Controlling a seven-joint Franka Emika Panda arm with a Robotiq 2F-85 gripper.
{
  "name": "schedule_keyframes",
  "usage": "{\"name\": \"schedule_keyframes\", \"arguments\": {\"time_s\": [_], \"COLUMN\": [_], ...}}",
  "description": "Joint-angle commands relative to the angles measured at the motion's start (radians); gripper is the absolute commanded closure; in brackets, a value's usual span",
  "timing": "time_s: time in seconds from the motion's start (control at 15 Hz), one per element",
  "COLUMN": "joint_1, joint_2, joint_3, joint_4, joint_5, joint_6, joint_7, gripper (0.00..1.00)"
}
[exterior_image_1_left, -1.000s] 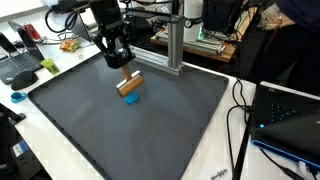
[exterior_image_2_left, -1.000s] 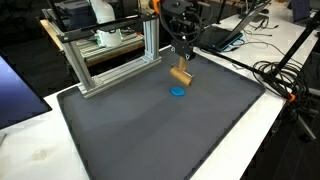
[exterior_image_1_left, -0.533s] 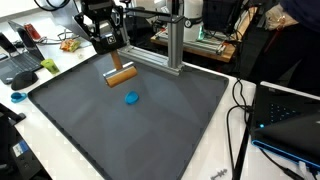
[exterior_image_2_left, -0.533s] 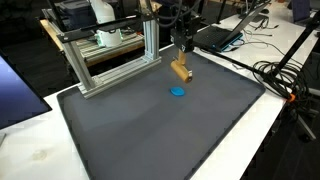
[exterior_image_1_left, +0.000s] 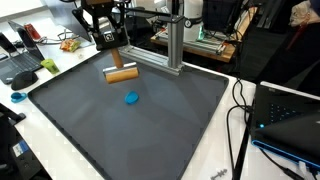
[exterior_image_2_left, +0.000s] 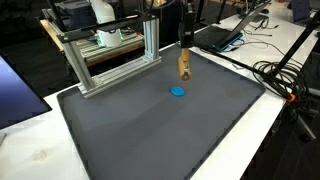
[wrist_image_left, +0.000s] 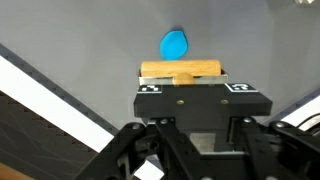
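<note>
Gripper status: I have the gripper (exterior_image_1_left: 109, 36) pinched on a wooden roller (exterior_image_1_left: 121, 75), and the roller hangs from the fingertips, clear of the surface below. Which faces of the roller the pads bear on I cannot tell.

Wrist view: the gripper (wrist_image_left: 183, 80) enters from the bottom edge. The wooden roller (wrist_image_left: 181, 69) lies crosswise at the fingertips, its long axis running from side to side across the picture. Just beyond it a blue piece (wrist_image_left: 175, 44) shows against the dark surface.

Location of the held item: in both exterior views the roller is in the air over the far part of a dark grey mat (exterior_image_1_left: 150, 130), near an aluminium frame (exterior_image_1_left: 172, 45) that stands along the mat's far edge. In an exterior view the gripper (exterior_image_2_left: 185, 45) points straight down and the wooden roller (exterior_image_2_left: 184, 66) appears narrow, seen almost end-on.

Surroundings:
- The blue piece (exterior_image_1_left: 131, 98) lies flat on the mat — apart from the roller and nearer the mat's centre. It shows likewise in an exterior view (exterior_image_2_left: 178, 92).
- The aluminium frame (exterior_image_2_left: 110, 60) stands on the mat (exterior_image_2_left: 160, 130), not touching the roller.
- The mat covers a white table (exterior_image_1_left: 205, 165); a laptop (exterior_image_1_left: 285, 115) sits at the table's edge, well apart from the gripper.
</note>
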Motion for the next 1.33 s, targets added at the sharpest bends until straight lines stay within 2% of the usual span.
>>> {"name": "schedule_keyframes", "arguments": {"time_s": [0.0, 0.27, 0.73, 1.0, 1.27], "joint_1": [0.037, 0.067, 0.133, 0.150, 0.152], "joint_2": [-0.032, -0.049, -0.073, -0.088, -0.109], "joint_3": [-0.014, -0.014, -0.017, -0.019, -0.022], "joint_4": [0.009, 0.009, 0.029, 0.021, -0.017], "joint_5": [-0.027, -0.075, -0.190, -0.187, -0.164], "joint_6": [-0.026, -0.032, -0.138, -0.188, -0.127], "joint_7": [0.240, 0.519, 1.007, 1.243, 1.455], "gripper": [0.78, 0.78, 0.78, 0.78, 0.78]}}
